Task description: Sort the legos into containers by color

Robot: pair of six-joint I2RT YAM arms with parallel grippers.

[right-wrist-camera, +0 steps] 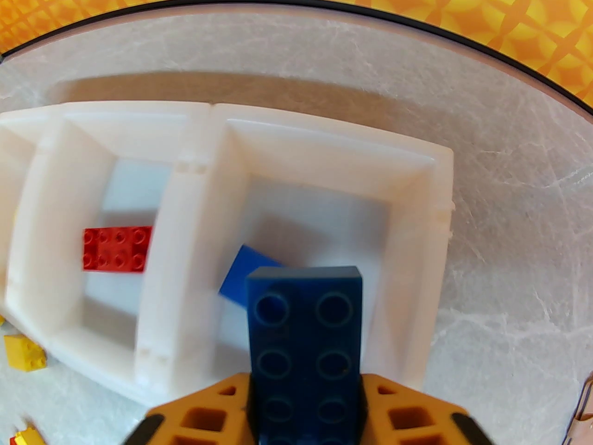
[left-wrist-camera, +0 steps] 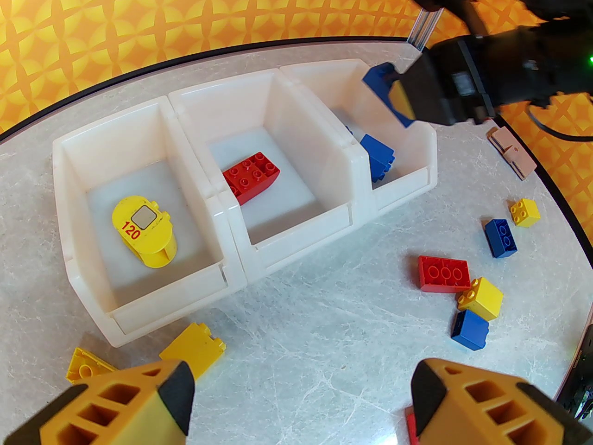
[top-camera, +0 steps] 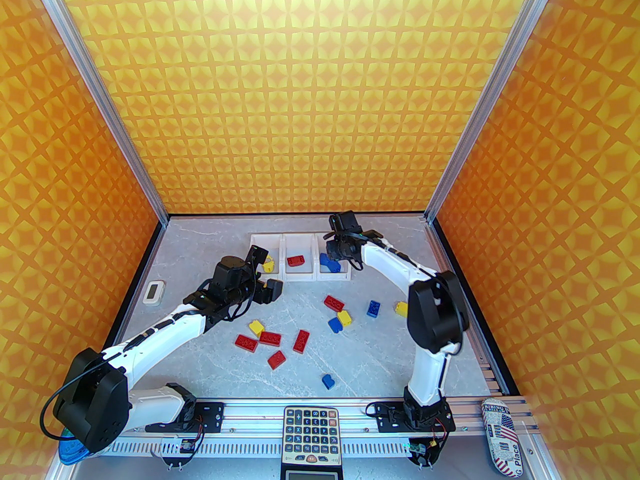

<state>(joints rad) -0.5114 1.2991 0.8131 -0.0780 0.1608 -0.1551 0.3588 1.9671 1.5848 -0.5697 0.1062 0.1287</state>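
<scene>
- My right pincer (right-wrist-camera: 303, 385) grasps a dark blue studded plastic brick (right-wrist-camera: 303, 322) over the right-hand bin (right-wrist-camera: 417, 234) of the row of three joined white plastic bins (left-wrist-camera: 301, 237), which stands at the far side of the grey marbled table (top-camera: 380, 363).
- That bin holds a second blue brick (left-wrist-camera: 377, 155). The middle bin holds a red brick (left-wrist-camera: 250, 176), and the left bin a yellow rounded piece marked 120 (left-wrist-camera: 143, 232).
- My left pincer (left-wrist-camera: 301, 387) is released, its jaws wide and empty, on the near side of the left bin.
- Nearer than the bins, loose red, yellow and blue bricks (top-camera: 301, 340) lie scattered on the table.
</scene>
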